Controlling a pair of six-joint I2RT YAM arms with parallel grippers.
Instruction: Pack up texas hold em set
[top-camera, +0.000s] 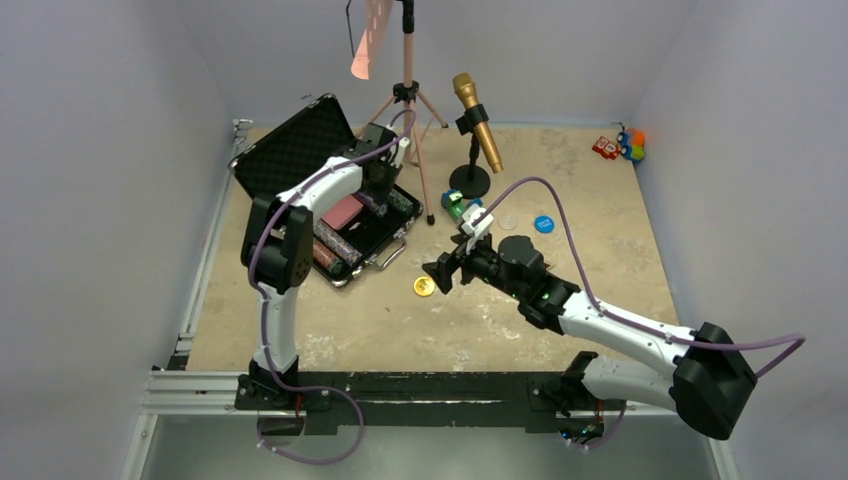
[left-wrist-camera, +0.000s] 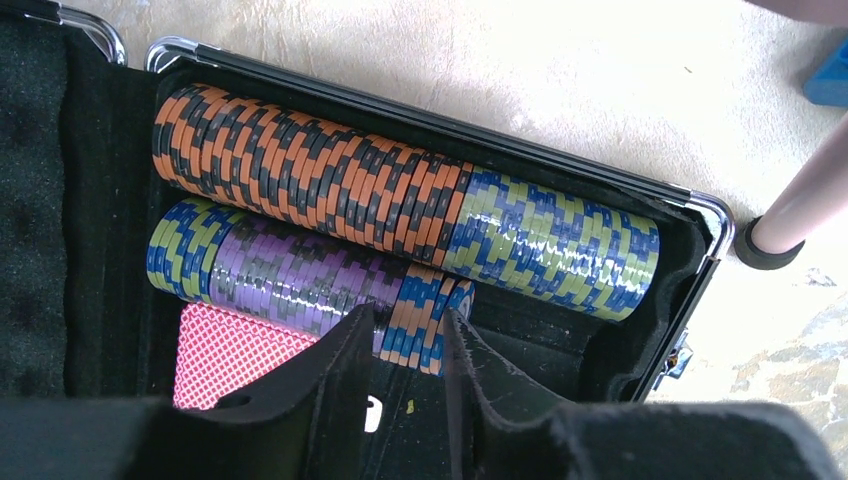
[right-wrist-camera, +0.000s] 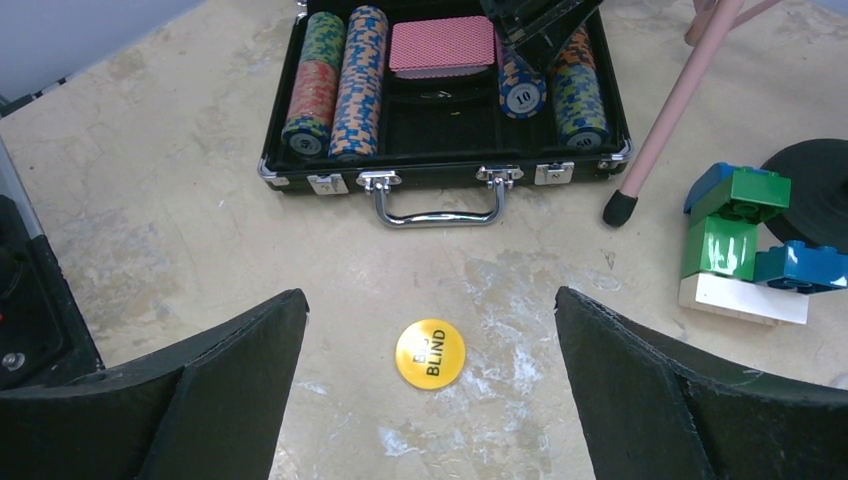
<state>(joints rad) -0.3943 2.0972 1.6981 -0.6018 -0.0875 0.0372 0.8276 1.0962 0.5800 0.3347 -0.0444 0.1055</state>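
Note:
The black silver-edged briefcase (top-camera: 385, 262) lies open at the left, its foam lid (top-camera: 300, 150) raised. It holds rows of chips (left-wrist-camera: 330, 180) and the pink card deck (left-wrist-camera: 240, 350). My left gripper (left-wrist-camera: 405, 330) is inside the case, opening around a short stack of blue-and-orange chips (left-wrist-camera: 425, 315) at the end of the purple row. The right wrist view shows that stack (right-wrist-camera: 522, 90) too. My right gripper (right-wrist-camera: 430, 310) is wide open and empty, held high near the yellow "BIG BLIND" button (right-wrist-camera: 430, 353) on the table, in front of the case handle (right-wrist-camera: 437, 205). A blue button (top-camera: 543, 224) lies farther right.
A gold microphone (top-camera: 478, 122) on its stand and a pink tripod (top-camera: 407, 100) stand behind the case. One tripod leg (right-wrist-camera: 680, 100) ends beside the case's right corner. Green and blue toy blocks (right-wrist-camera: 745, 240) sit right of the handle. Small toys (top-camera: 620, 145) lie at the far right.

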